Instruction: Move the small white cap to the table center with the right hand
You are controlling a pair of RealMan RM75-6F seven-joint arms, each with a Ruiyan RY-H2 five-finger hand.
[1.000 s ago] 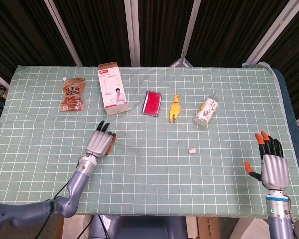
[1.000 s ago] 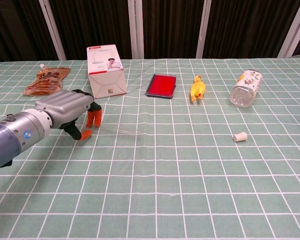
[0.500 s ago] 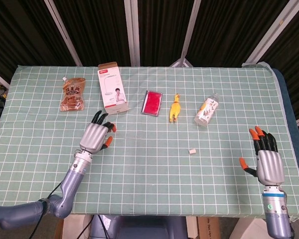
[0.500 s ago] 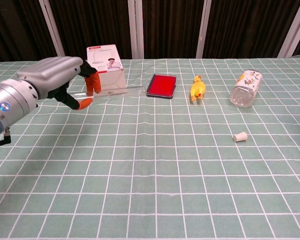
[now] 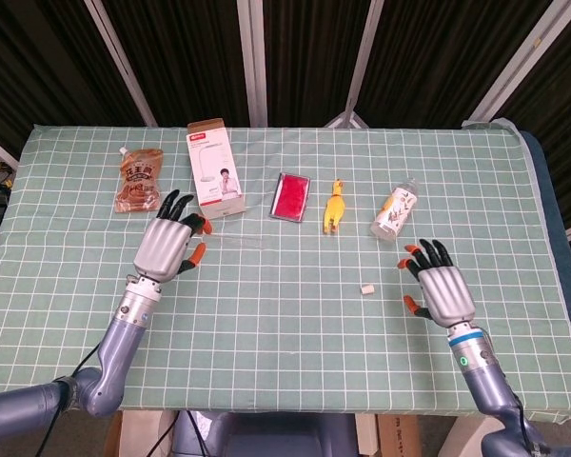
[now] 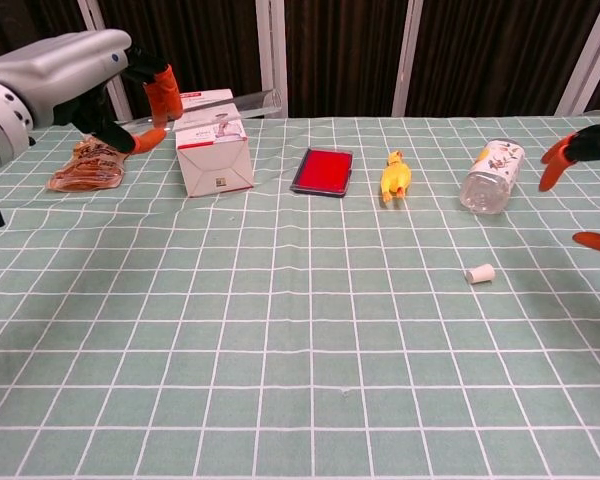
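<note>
I am at the approach step: my right hand is in the lower right part of the head view, its fingers spread apart and holding nothing. In the chest view only its orange fingertips show at the right edge, so I depend mostly on the head view for this reach.

The small white cap lies on its side on the green checked bench, a little right of the middle of the frame and left of my right hand, apart from it. In the chest view the small white cap is in the right half, below the plastic bottle and well apart from it.

To do this step well, I think I must bring the hand to the left and down until thumb and one finger stand on both sides of the cap, then close slowly. The cap is small and lies on its round side, so I judge it can roll or slip away if one finger touches it first. A pinch from above, across the short body, seems the safest to me. The cloth may also catch a fingertip, so I would not press hard on it.

My left hand is raised at the left of the head view, near the white carton. Its fingers are partly curled, and a thin clear rod seems to be held between them.

The place for the cap, the bench center, is to the left of the cap.
</note>
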